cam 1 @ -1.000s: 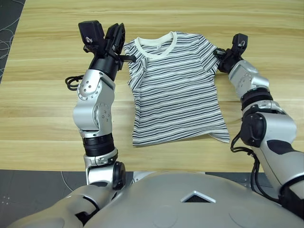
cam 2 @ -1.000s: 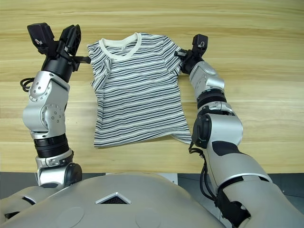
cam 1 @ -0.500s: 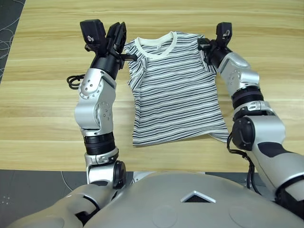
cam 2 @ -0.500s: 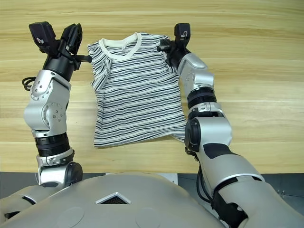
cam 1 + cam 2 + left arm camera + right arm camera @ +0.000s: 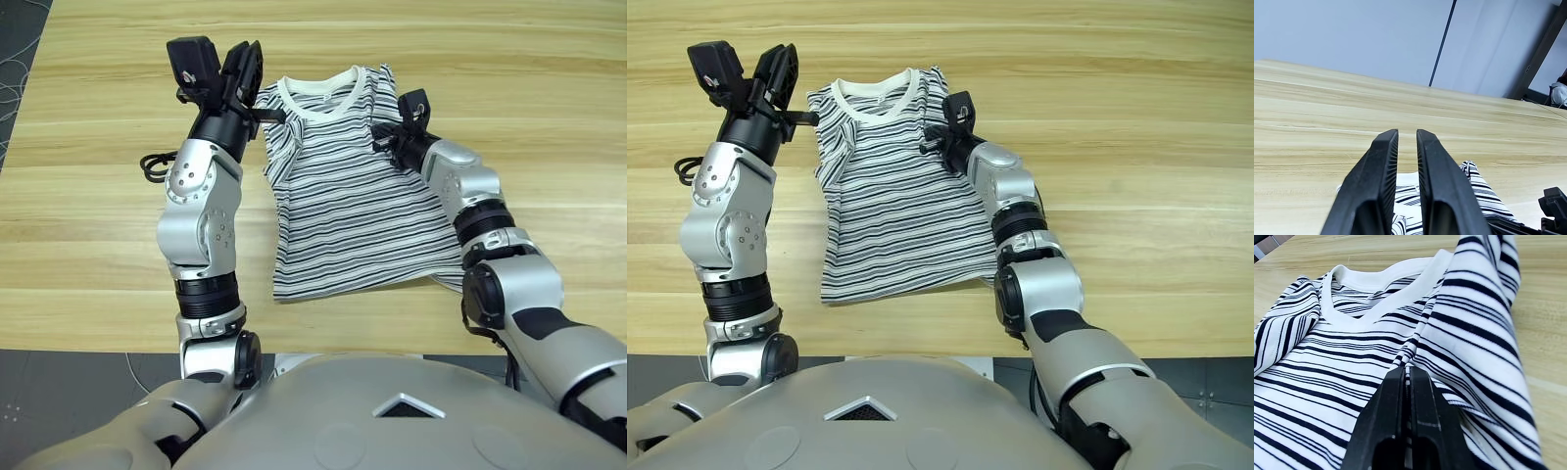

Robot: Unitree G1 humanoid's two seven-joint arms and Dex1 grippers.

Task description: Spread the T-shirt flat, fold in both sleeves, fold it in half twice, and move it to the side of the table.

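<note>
Left eye view: the shirt (image 5: 343, 206), black-and-white striped with a white collar (image 5: 323, 93), lies face up on a pale wooden table (image 5: 549, 78) with long grain lines. The collar is on the shirt's far end and the hem on its near end. The right gripper (image 5: 1406, 372) is over the shirt's chest, just below the collar, its fingers pinched tight on a fold of the right sleeve (image 5: 1484, 293). That sleeve is drawn up off the table and inward over the shirt's front. On the shirt's other side the left sleeve (image 5: 279, 147) lies folded in over the body. The left gripper (image 5: 1407, 132) is raised just beside that shoulder, its two black fingers nearly together with only a thin slit between them and nothing in it. The hem's corner on the right-arm side is a little rumpled. A loop of black cable (image 5: 147, 168) hangs from the left arm, over the wood to the left of the shirt. Past the table edge beyond that is dark floor (image 5: 20, 59). In the left wrist view, a pale blue-grey wall (image 5: 1352, 34) with a thin dark upright line rises behind the shirt's far end.
</note>
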